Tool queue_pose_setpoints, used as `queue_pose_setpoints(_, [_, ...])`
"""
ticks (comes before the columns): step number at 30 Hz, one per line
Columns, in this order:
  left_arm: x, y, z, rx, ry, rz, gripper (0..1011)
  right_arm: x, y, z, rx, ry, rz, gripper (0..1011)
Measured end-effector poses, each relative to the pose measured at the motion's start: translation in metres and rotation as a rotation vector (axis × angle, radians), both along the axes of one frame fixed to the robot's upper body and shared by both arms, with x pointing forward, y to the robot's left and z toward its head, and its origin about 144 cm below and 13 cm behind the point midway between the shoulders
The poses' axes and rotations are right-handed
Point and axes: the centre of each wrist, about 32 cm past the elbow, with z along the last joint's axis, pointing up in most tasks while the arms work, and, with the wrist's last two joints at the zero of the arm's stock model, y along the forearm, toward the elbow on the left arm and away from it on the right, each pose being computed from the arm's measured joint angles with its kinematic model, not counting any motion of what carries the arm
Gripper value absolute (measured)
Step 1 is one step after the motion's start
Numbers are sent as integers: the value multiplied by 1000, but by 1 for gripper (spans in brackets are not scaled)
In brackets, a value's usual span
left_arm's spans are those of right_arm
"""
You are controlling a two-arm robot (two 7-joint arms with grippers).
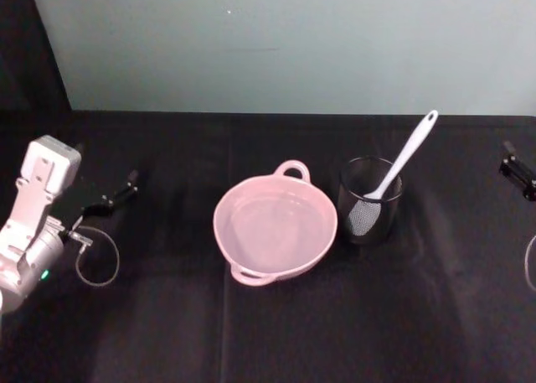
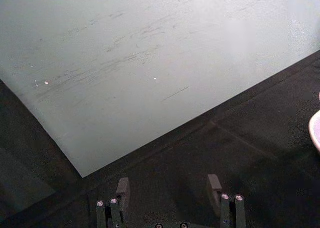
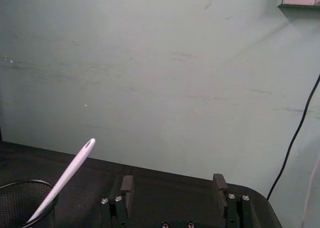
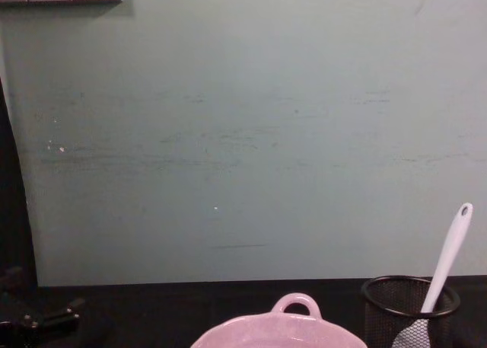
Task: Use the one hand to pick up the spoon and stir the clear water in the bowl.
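Note:
The pale pink bowl (image 1: 219, 218) sits mid-table with clear water in it, its loop handle pointing away from me. To its right the white spoon (image 1: 408, 154) stands blade-down in a black wire-mesh cup (image 1: 369, 200), its handle leaning up and to the right. My left gripper (image 1: 127, 186) rests low over the cloth, well left of the bowl, and its wrist view shows the left gripper (image 2: 169, 188) open and empty. At the far right edge my right gripper (image 1: 512, 167) hovers to the right of the cup. Its wrist view shows the right gripper (image 3: 173, 184) open, with the spoon (image 3: 65, 178) off to one side.
Black cloth covers the table (image 1: 276, 333) up to a pale green wall (image 1: 276, 39). A looped cable (image 1: 96, 261) lies by the left arm. In the chest view the bowl's handle (image 4: 297, 304) and the mesh cup (image 4: 396, 306) rise at the bottom edge.

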Motion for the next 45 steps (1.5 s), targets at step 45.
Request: queue_pose_setpoints(45, [0, 0, 0, 0, 0, 0, 1011, 0, 0, -1, 0, -2, 0, 1003])
